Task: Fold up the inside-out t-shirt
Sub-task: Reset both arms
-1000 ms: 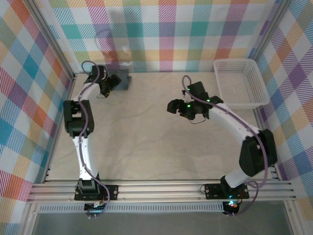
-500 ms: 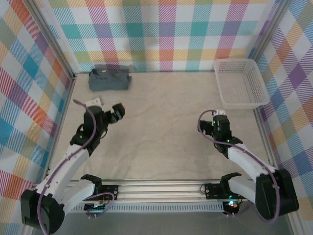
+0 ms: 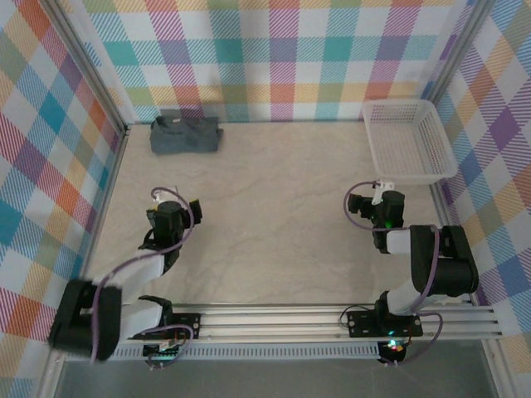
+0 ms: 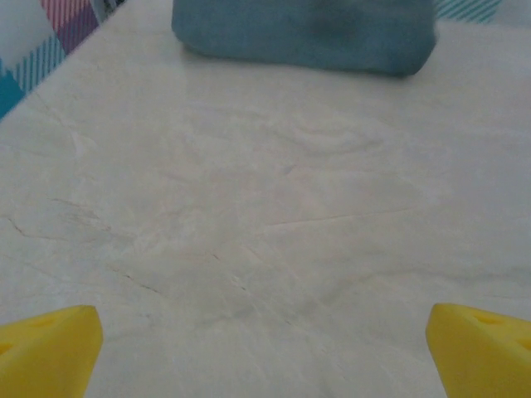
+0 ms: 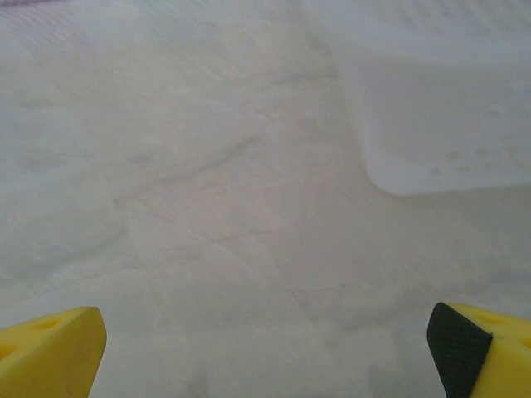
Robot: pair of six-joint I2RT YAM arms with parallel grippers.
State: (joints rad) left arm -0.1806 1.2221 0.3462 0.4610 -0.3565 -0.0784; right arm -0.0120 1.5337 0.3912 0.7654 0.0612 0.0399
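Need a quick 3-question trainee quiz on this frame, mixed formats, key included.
1. True or false: the t-shirt lies spread flat at the centre of the table.
2. In which corner does the white basket stand? A) far right B) far left C) near right
3. Fill in: the left gripper and right gripper both stand ____, holding nothing.
Key: 1 false, it sits as a compact bundle in the far left corner; 2 A; 3 open.
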